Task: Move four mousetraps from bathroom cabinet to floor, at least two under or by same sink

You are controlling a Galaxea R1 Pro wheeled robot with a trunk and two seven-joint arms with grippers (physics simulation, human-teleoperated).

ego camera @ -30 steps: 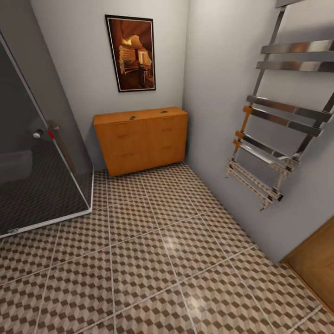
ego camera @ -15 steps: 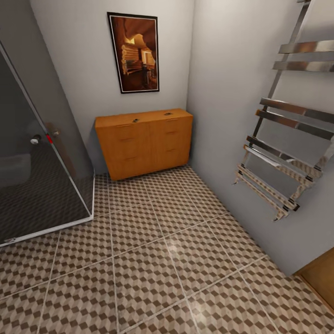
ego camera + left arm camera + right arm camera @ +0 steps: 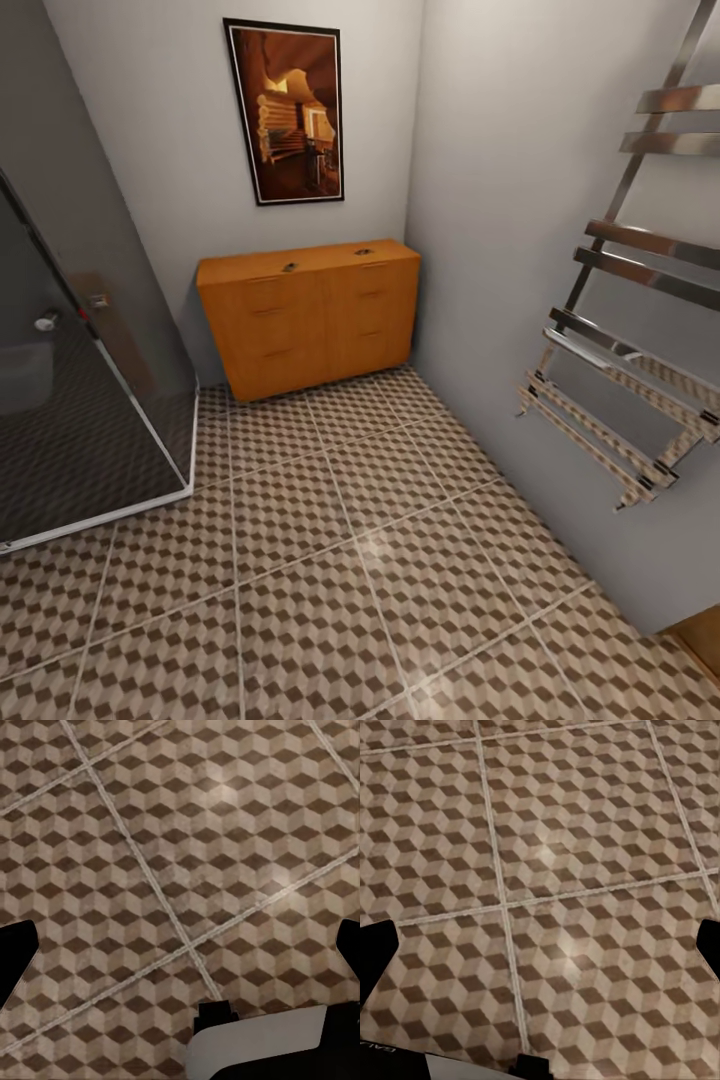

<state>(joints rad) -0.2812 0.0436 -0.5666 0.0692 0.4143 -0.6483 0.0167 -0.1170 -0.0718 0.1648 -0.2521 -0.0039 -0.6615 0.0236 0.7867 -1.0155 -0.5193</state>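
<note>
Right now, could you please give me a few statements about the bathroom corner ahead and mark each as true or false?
1. The cabinet stands against the wall under a framed picture. True.
2. One of the cabinet's drawers is pulled open. False: all drawer fronts sit flush.
3. Two small objects, one and another, lie on the cabinet's top. True; they are too small to identify.
4. A mousetrap lies on the bathroom floor in front of the cabinet. False: the patterned tiles there are bare.
5. A chrome towel rail hangs on the wall to the cabinet's right. True.
6. The dark glass shower enclosure stands right of the cabinet. False: it is on the left.
</note>
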